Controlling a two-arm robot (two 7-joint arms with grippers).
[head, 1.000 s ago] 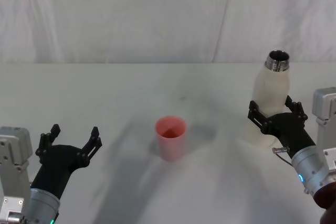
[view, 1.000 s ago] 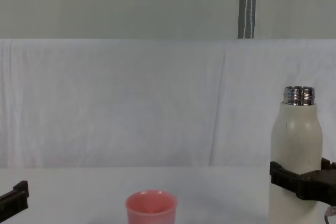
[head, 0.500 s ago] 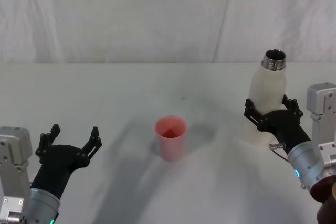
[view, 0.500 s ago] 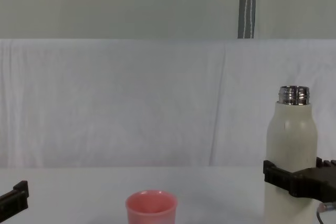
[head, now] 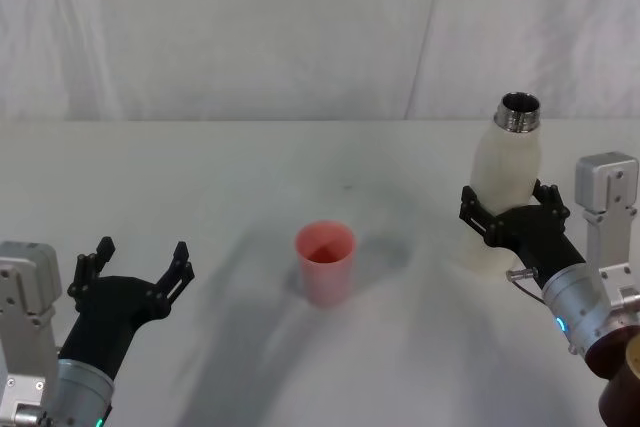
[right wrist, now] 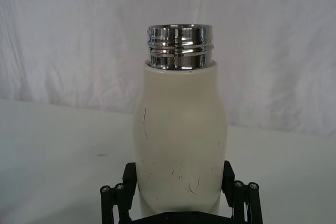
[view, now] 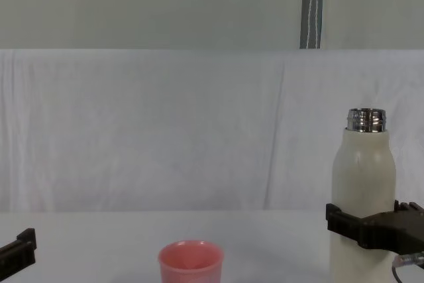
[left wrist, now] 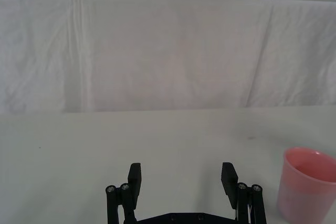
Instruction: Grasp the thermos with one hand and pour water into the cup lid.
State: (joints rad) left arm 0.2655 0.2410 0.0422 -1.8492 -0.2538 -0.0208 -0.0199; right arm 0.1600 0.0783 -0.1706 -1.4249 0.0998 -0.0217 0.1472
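The cream-white thermos [head: 505, 179] [view: 362, 190] [right wrist: 179, 145] stands upright at the table's right, its steel neck uncapped. My right gripper [head: 507, 219] [view: 371, 225] [right wrist: 178, 187] is open around its lower body, one black finger on each side. The pink cup lid [head: 324, 262] [view: 190, 263] [left wrist: 308, 184] sits upright at the table's middle, well left of the thermos. My left gripper [head: 135, 265] [left wrist: 182, 182] hovers open at the near left, apart from the cup lid, with nothing between its fingers.
A white cloth covers the table [head: 250, 177] and hangs as a backdrop [view: 165, 130] behind it. A grey post [view: 312, 6] rises behind the backdrop. Bare table lies between the cup lid and the thermos.
My right gripper has moved the thermos a little to the left, toward the cup lid, keeping it upright. The left gripper and the cup lid have stayed put.
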